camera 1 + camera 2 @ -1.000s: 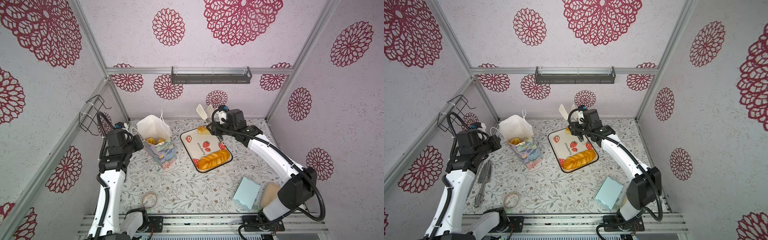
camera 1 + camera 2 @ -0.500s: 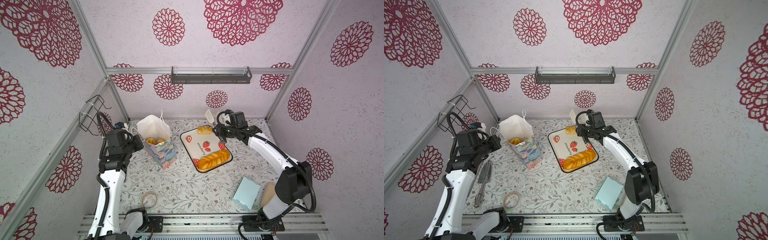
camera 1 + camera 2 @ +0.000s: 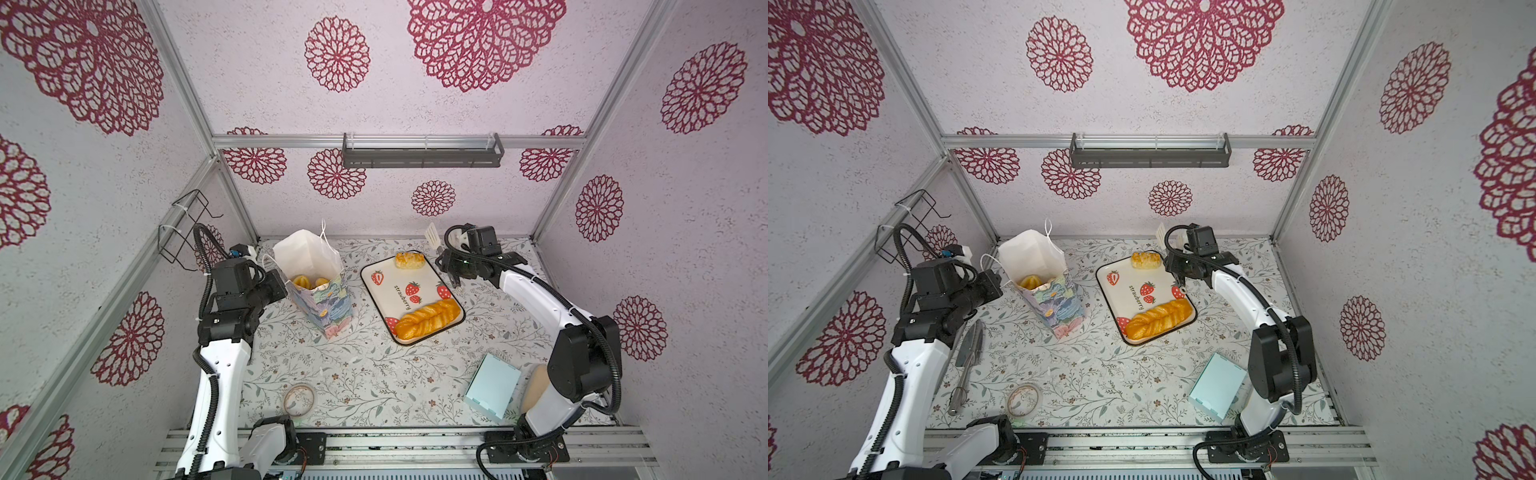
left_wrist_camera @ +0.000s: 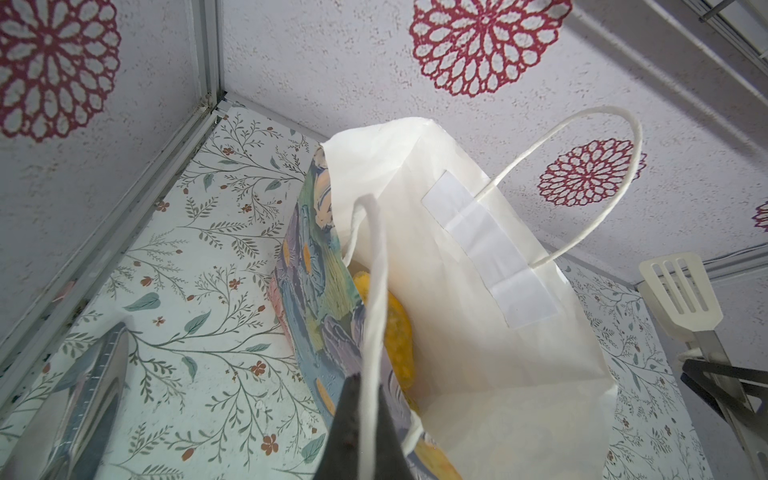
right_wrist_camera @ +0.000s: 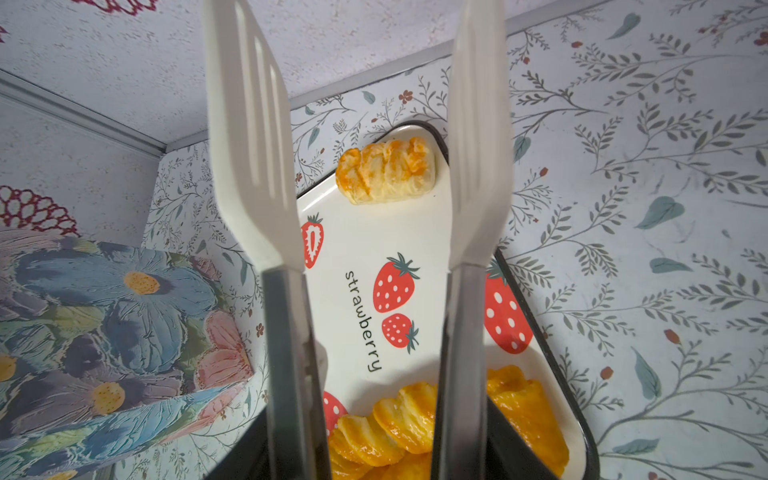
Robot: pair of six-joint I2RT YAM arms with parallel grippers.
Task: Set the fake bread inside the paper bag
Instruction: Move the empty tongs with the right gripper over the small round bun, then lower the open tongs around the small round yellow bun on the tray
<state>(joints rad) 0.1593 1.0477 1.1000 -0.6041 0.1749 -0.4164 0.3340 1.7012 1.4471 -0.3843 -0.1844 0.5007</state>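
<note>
1. The left gripper (image 4: 361, 432) is clamped tight, pinching the paper bag (image 3: 328, 307) by 1 string handle near the desk's back-left corner.
2. 2 pieces of fake bread (image 3: 309, 281) are inside the bag. A small pastry (image 3: 409, 259) sits at the strawberry tray's (image 3: 428, 276) back corner and a braided loaf (image 3: 430, 318) lies along its front edge.
3. The right gripper (image 3: 451, 266) squeezes white tongs (image 5: 249, 166), their blades spread and empty.

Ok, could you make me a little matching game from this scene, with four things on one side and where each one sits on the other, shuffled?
Things
1. braided loaf
2. small pastry
3. paper bag
4. pale blue box

Places
A. lying flat at the front right of the table
B. at the far end of the strawberry tray
C. open-topped, left of the tray, with pastries inside
D. at the near end of the tray

Pairs: 1-D, 2-B, 3-C, 4-A
</note>
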